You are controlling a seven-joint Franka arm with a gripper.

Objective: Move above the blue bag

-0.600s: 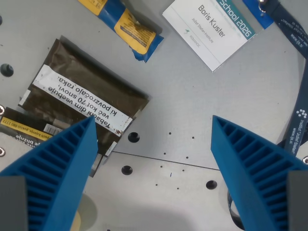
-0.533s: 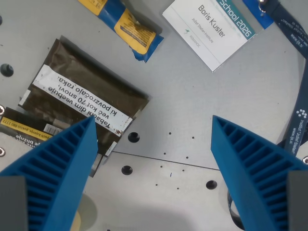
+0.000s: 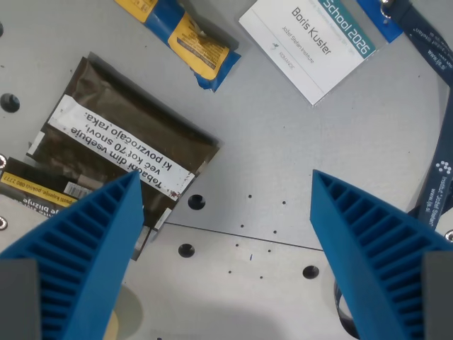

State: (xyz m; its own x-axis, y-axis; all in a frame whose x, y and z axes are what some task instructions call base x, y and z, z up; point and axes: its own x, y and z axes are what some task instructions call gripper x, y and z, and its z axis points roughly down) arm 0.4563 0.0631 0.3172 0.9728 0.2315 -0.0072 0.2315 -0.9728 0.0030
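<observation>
The blue bag (image 3: pixel 182 37), a blue and yellow packet, lies at the top of the wrist view, left of centre, partly cut off by the upper edge. My gripper (image 3: pixel 225 190) is open, its two blue ribbed fingers (image 3: pixel 81 251) rising from the bottom corners with mostly bare metal table between them. The bag sits well beyond the fingertips, toward the wrist view's upper left.
A dark brown tobacco pouch (image 3: pixel 120 145) with a white warning label lies at the wrist view's left, partly under my left finger. A white name badge (image 3: pixel 311 39) and its blue lanyard (image 3: pixel 437 106) occupy the upper right. The grey metal table (image 3: pixel 283 156) has several small holes.
</observation>
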